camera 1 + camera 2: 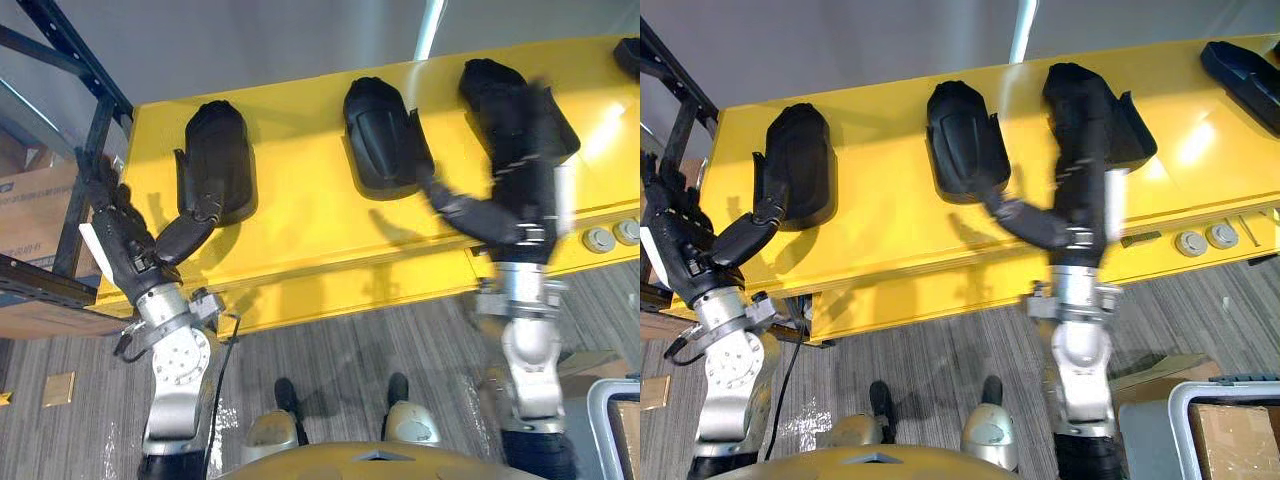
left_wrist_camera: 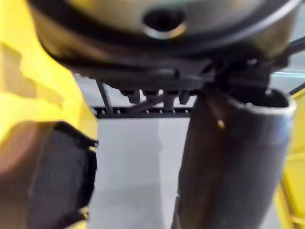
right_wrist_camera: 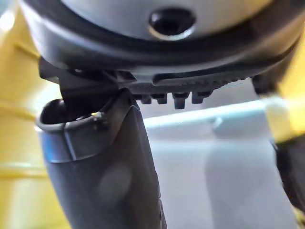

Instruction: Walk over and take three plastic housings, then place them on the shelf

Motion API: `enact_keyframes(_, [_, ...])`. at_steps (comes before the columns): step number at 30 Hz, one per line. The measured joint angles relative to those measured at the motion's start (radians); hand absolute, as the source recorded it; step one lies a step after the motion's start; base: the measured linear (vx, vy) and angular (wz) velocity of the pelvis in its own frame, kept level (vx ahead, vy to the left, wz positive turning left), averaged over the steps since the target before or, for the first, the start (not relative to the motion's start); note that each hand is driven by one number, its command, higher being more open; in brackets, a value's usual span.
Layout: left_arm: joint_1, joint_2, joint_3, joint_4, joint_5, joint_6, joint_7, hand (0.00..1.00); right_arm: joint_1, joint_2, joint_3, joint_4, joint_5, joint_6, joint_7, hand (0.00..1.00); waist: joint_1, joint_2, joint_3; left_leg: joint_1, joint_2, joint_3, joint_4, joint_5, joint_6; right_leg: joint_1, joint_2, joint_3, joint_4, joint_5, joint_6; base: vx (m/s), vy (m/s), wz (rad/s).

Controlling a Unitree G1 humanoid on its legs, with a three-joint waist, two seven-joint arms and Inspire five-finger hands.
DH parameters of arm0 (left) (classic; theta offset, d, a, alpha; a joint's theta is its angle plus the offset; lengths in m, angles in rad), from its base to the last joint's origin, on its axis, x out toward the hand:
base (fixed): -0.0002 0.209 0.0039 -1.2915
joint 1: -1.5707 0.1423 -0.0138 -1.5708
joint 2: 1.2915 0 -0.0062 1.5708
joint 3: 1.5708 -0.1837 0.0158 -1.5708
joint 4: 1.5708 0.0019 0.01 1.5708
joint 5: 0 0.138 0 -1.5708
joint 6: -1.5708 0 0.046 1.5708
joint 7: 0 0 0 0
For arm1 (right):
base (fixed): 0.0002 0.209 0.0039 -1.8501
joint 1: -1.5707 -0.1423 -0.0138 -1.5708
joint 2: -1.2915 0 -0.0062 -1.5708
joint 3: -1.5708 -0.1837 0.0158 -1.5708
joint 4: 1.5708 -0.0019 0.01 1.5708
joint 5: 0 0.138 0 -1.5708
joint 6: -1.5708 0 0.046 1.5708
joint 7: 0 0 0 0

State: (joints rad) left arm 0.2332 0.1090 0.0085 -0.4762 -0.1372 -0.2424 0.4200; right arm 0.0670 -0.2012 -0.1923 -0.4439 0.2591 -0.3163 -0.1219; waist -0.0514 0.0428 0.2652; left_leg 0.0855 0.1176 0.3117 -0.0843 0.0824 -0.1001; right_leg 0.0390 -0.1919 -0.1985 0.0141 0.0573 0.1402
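Note:
Three black plastic housings lie in a row on the yellow table (image 1: 320,250): a left one (image 1: 222,150), a middle one (image 1: 380,135) and a right one (image 1: 1130,125). My left hand (image 1: 125,245) is at the table's front left corner, open, fingers spread upward. Its thumb (image 1: 190,230) reaches the near edge of the left housing, which also appears in the left wrist view (image 2: 47,176). My right hand (image 1: 515,140) is blurred, open, and lies stretched over the right housing with its thumb (image 1: 455,210) pointing toward the middle one.
A dark metal shelf frame (image 1: 75,60) stands left of the table, with cardboard boxes (image 1: 35,210) on it. Another black housing (image 1: 1240,70) lies at the far right. Two round silver knobs (image 1: 612,236) sit near the right front edge. A grey bin (image 1: 1200,400) holds a box at lower right.

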Motion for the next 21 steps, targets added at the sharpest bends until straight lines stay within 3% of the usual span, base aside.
enact_keyframes(4, [0.010, 0.027, -0.027, -0.019, -0.094, -0.003, -0.166, 1.00, -0.001, -0.099, -0.096, 0.001, 0.001, 0.079, -0.007, 1.00, -0.015, 0.002, -0.001, 0.010, 0.006, 0.005, -0.001, -0.003, -0.003, 0.011, 0.005, -0.003, -0.002, -0.001, 0.001, -0.01, 0.000, -0.03])
enact_keyframes(7, [0.009, 0.060, -0.034, -0.019, -0.123, -0.003, -0.223, 1.00, -0.029, -0.175, -0.101, 0.065, 0.006, 0.120, 0.008, 1.00, -0.015, 0.001, -0.001, 0.009, 0.009, -0.011, -0.001, -0.002, -0.003, 0.022, 0.008, -0.019, -0.002, -0.001, 0.000, -0.02, -0.008, 0.15])
enact_keyframes(10, [0.004, 0.114, -0.029, -0.020, -0.170, -0.003, -0.274, 1.00, -0.165, -0.286, -0.093, 0.329, 0.073, 0.218, 0.054, 1.00, -0.001, 0.000, -0.004, 0.008, 0.010, -0.045, -0.004, 0.008, -0.003, 0.045, 0.008, -0.053, -0.004, -0.001, 0.000, -0.04, -0.008, 0.29])
enact_keyframes(12, [0.002, 0.135, -0.026, -0.020, -0.180, -0.002, -0.290, 1.00, -0.226, -0.325, -0.083, 0.462, 0.083, 0.251, 0.075, 1.00, 0.009, 0.002, -0.006, 0.001, 0.010, -0.067, -0.004, 0.015, -0.003, 0.053, 0.008, -0.073, -0.006, -0.001, 0.000, -0.03, -0.006, 0.33])
enact_keyframes(16, [0.001, 0.145, -0.021, -0.020, -0.215, 0.005, -0.321, 1.00, -0.352, -0.411, -0.039, 0.665, 0.112, 0.270, 0.118, 1.00, 0.031, 0.007, -0.010, -0.012, 0.007, -0.103, -0.004, 0.033, -0.001, 0.063, 0.006, -0.107, -0.006, -0.001, -0.001, -0.02, -0.005, 0.27])
enact_keyframes(21, [-0.001, 0.146, -0.023, -0.019, -0.215, 0.005, -0.369, 1.00, -0.496, -0.472, -0.014, 0.790, 0.152, 0.272, 0.161, 1.00, 0.051, 0.014, -0.024, -0.027, 0.002, -0.133, -0.005, 0.045, 0.003, 0.068, 0.002, -0.135, -0.005, 0.000, -0.001, -0.03, 0.004, 0.19])
